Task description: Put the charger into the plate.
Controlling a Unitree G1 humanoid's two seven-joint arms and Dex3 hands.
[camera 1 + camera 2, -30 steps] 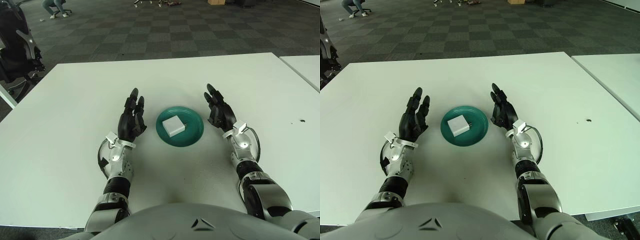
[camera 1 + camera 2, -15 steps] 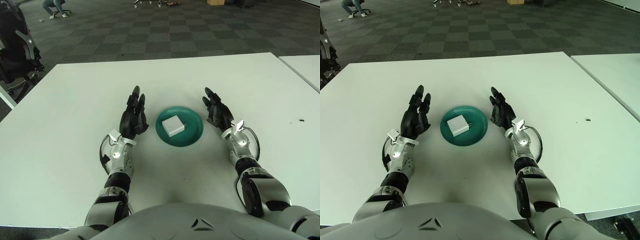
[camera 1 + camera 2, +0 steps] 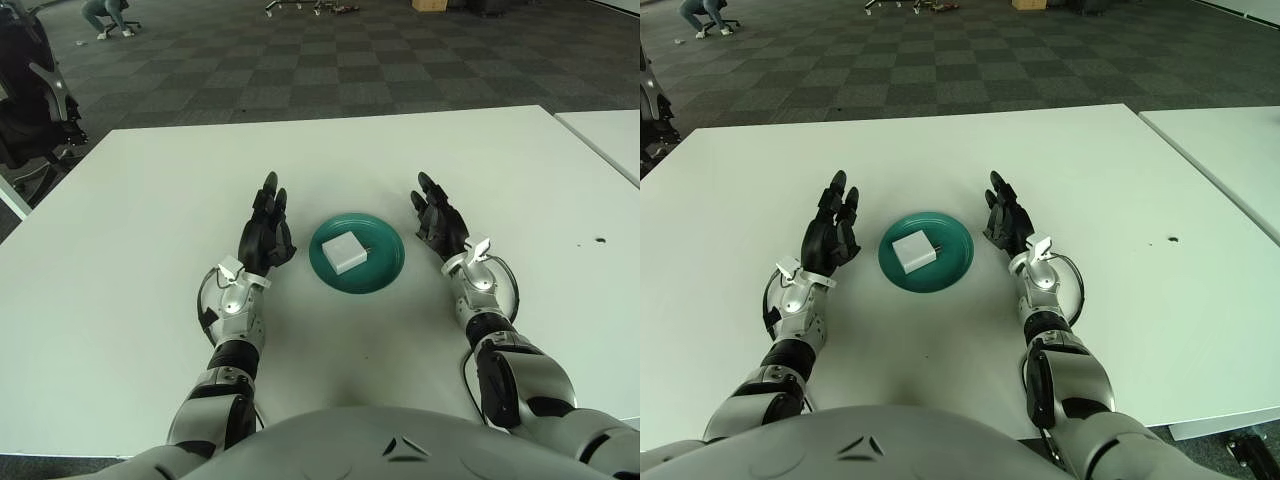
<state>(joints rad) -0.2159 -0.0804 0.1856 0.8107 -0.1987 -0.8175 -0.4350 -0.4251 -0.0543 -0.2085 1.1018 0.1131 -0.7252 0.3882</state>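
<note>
Left hand [image 3: 265, 235] is held left of the green plate [image 3: 385, 272], fingers extended, empty. White charger [image 3: 345, 252] is seen lying in the plate, between both hands. Right hand [image 3: 438, 227] is held right of the plate, fingers extended, empty.

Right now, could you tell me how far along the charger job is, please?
It looks done: the white charger lies inside the green plate on the table. Nothing is in hand: the left hand and right hand flank the plate, fingers open and empty. No step appears to be left.
</note>
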